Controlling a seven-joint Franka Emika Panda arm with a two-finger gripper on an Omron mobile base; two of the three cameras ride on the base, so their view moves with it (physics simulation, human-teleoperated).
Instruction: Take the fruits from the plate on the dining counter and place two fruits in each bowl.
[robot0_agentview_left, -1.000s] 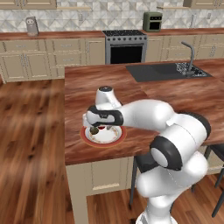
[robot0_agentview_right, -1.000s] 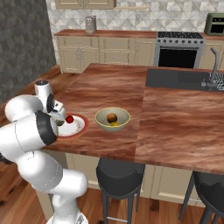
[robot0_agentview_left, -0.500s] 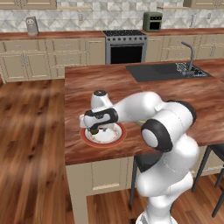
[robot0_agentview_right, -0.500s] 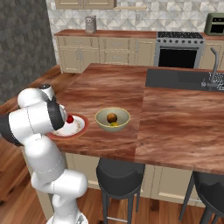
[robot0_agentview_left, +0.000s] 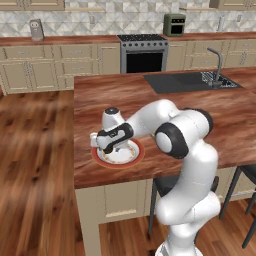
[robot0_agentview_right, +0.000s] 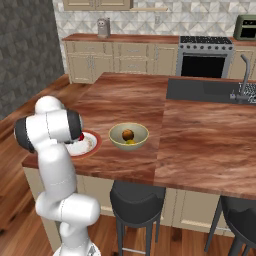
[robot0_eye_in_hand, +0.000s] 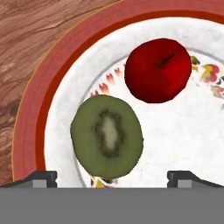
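Observation:
The red-rimmed white plate (robot0_eye_in_hand: 30, 109) lies under my hand, near the dining counter's (robot0_agentview_left: 165, 107) front left corner. On it rest a green-brown oval fruit (robot0_eye_in_hand: 107, 138) and a red round fruit (robot0_eye_in_hand: 157, 70). My gripper (robot0_eye_in_hand: 111, 177) is open, its fingertips (robot0_eye_in_hand: 41, 177) wide apart just above the oval fruit. In the left base view the gripper (robot0_agentview_left: 107, 148) points down over the plate (robot0_agentview_left: 135, 156). The olive bowl (robot0_agentview_right: 116, 142) beside the plate (robot0_agentview_right: 95, 146) holds the orange-brown fruit (robot0_agentview_right: 128, 134) and the yellow-green one (robot0_agentview_right: 131, 142). The bowl is visible in the right base view.
The black sink (robot0_agentview_left: 192, 80) with its faucet (robot0_agentview_left: 216, 62) is set in the counter's far right. Dark stools (robot0_agentview_right: 135, 200) stand below the front edge. The counter's left edge runs close to the plate. A steel stove (robot0_agentview_left: 144, 52) stands against the back wall.
The arm has folded in and the hand has shifted slightly left and dropped lower over the plate. The fruits and the bowl have not moved.

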